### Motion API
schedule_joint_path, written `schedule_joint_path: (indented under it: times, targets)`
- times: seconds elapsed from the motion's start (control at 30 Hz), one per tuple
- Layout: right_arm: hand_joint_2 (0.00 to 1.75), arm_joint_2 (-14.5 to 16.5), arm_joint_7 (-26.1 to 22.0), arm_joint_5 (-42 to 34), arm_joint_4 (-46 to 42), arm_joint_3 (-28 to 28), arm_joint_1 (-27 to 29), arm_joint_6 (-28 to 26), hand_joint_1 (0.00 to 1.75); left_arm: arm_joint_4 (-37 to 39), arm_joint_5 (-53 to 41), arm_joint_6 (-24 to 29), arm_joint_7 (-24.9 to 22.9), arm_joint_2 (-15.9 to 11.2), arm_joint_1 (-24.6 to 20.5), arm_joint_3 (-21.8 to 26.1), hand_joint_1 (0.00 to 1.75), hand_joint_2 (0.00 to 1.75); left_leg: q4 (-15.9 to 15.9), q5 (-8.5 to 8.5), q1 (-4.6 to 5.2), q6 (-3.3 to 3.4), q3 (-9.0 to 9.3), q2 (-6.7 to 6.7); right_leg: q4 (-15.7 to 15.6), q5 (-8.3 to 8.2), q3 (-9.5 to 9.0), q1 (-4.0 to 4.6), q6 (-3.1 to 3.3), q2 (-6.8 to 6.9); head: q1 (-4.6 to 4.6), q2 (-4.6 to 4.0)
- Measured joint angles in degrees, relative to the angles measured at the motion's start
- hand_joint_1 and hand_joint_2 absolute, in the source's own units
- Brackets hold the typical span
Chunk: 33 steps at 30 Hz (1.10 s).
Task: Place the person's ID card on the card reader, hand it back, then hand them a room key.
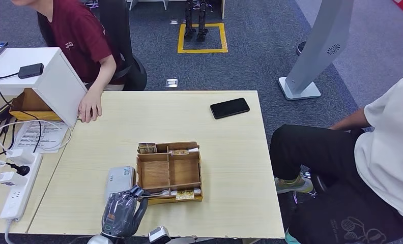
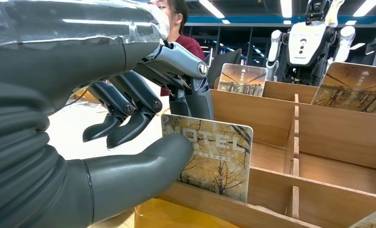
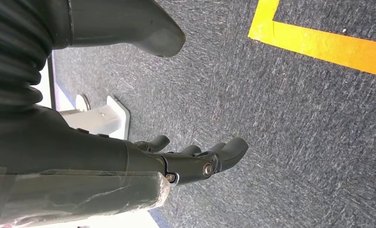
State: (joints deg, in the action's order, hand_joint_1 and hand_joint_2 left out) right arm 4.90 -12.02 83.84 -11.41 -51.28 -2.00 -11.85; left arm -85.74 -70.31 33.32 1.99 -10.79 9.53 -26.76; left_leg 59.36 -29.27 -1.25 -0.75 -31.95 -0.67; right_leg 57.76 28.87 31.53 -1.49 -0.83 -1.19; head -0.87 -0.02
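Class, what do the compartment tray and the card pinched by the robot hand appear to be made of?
Compartment tray: probably wood or plywood, matte, with visible grain and thin slotted dividers.
Card: likely plastic, smooth with a printed tree photo and rounded corners. The left robot hand pinches it.

Room key (image 2: 213, 159) – golden autumn-tree print; wooden tray (image 1: 170, 171) – brown; phone (image 1: 230, 108) – black.

Robot test lab w/ mock hotel desk, grey carpet (image 1: 260, 66) w/ yellow taped square (image 1: 202, 38), another humanoid robot (image 2: 314, 40) far back, wooden card tray (image 1: 170, 172) of hotel key cards on pale table (image 1: 230, 152), power strip (image 1: 17, 190) far left
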Motion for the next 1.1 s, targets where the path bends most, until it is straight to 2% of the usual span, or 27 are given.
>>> schedule_joint_path:
  times: [0.17,0.23,0.33,0.4,0.5,0.6,0.67,0.77,0.93,1.1]
  targets:
    - [1.75,0.01,-0.08,0.03,0.0,0.0,-0.01,0.04,0.0,-0.38,5.84,-1.54,3.58,-0.05,-0.24,0.25,1.75,1.75,0.0,0.01,0.0,0.0,0.0,0.0,0.0,0.0,0.0,0.0,0.0,0.0,0.0,0.0]
    - [1.75,0.02,-0.27,0.11,0.0,-0.01,-0.04,0.08,0.0,-1.86,11.16,-4.25,7.26,-0.34,-0.86,0.86,1.75,1.75,0.0,0.02,0.0,0.0,0.0,-0.02,0.0,0.0,0.01,0.0,0.0,0.02,0.01,0.0]
    - [1.75,0.03,-0.45,0.39,0.0,-0.02,-0.18,0.25,0.0,-6.44,21.02,-11.3,12.83,-1.95,-3.93,2.59,1.75,1.75,0.01,0.1,-0.01,0.0,-0.01,-0.06,0.01,-0.03,0.03,0.01,0.02,0.08,0.01,0.0]
    - [1.75,0.05,-0.54,0.81,0.0,-0.02,-0.36,0.47,0.0,-9.91,28.11,-17.62,13.4,-4.27,-9.41,4.16,1.75,1.75,0.02,0.24,-0.04,-0.03,-0.08,-0.2,0.03,-0.09,0.08,0.03,0.04,0.21,-0.03,0.0]
    - [1.75,0.07,-0.5,1.28,0.0,-0.01,-0.92,0.72,0.0,-12.13,36.87,-28.91,9.44,-9.56,-24.36,8.41,1.75,1.75,0.04,0.62,-0.16,-0.19,-0.46,-0.54,0.12,-0.37,0.34,0.13,0.2,0.56,0.07,0.0]
    - [1.75,0.07,0.28,1.56,0.01,-0.01,-1.29,1.07,0.0,-11.69,40.03,-34.55,6.89,-13.43,-37.58,13.99,1.75,1.75,0.02,0.75,-0.18,-0.3,-0.55,-0.34,0.19,-0.56,0.53,0.15,0.34,0.36,-0.05,0.0]
    - [1.75,0.13,0.91,1.75,0.02,-0.02,-1.28,1.25,0.0,-10.86,40.84,-35.8,5.95,-14.96,-43.03,16.41,1.75,1.75,0.03,0.77,-0.18,-0.31,-0.55,-0.19,0.21,-0.58,0.59,0.15,0.34,0.2,-0.05,0.0]
    - [1.75,0.34,1.16,1.89,0.02,0.0,-1.28,1.34,0.0,-9.72,41.37,-36.2,5.11,-16.47,-46.96,19.06,1.75,1.75,0.03,0.75,-0.17,-0.3,-0.58,-0.03,0.21,-0.58,0.69,0.15,0.33,0.0,-0.06,0.0]
    - [1.75,0.52,0.35,1.9,0.02,-0.01,-1.34,1.43,0.0,-7.91,40.13,-35.59,4.65,-17.37,-47.97,20.92,1.75,1.75,0.03,0.72,-0.17,-0.28,-0.66,-0.02,0.19,-0.57,0.77,0.15,0.33,-0.01,-0.07,0.0]
    - [1.75,0.55,0.26,2.07,0.02,0.0,-1.36,1.54,0.0,-6.14,34.42,-33.14,2.1,-17.24,-49.01,21.1,1.75,1.75,0.03,0.72,-0.17,-0.28,-0.67,-0.02,0.18,-0.58,0.79,0.14,0.33,-0.01,-0.07,0.0]
